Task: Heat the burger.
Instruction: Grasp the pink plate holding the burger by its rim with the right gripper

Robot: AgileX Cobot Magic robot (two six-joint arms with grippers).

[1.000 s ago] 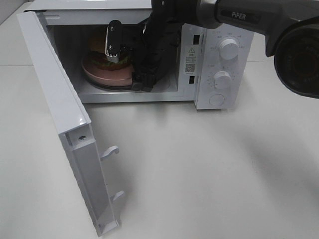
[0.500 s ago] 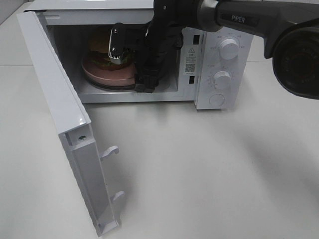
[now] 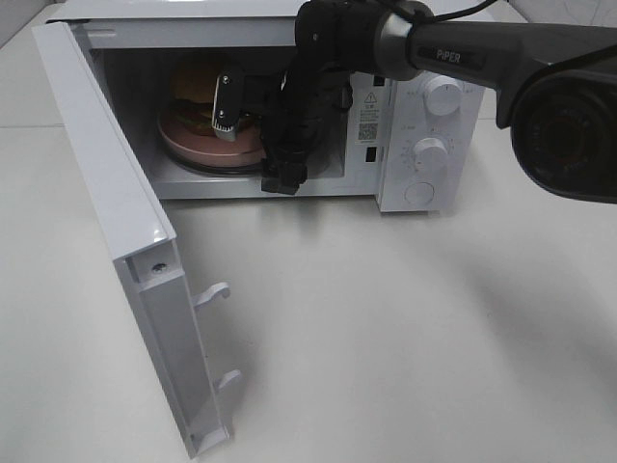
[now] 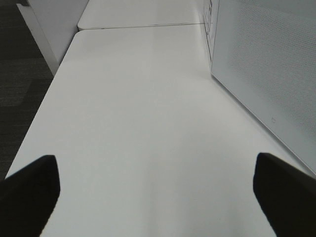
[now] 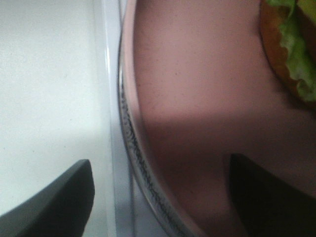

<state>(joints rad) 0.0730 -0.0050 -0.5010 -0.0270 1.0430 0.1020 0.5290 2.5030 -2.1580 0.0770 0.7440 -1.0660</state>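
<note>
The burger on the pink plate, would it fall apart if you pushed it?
Maybe. The burger is stacked, with lettuce poking out at the side, so a sideways push could slide the top off. It sits loose on the smooth plate, so it might skid too. Its top is domed, so fingers could slip off it.

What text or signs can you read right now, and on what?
"PiPER": on the right arm.
On the microwave front, a sticker: warning triangle and square code; print too small to read.
Marks around the upper dial and lower dial: too small to read.
Wrist views: no text.
</note>
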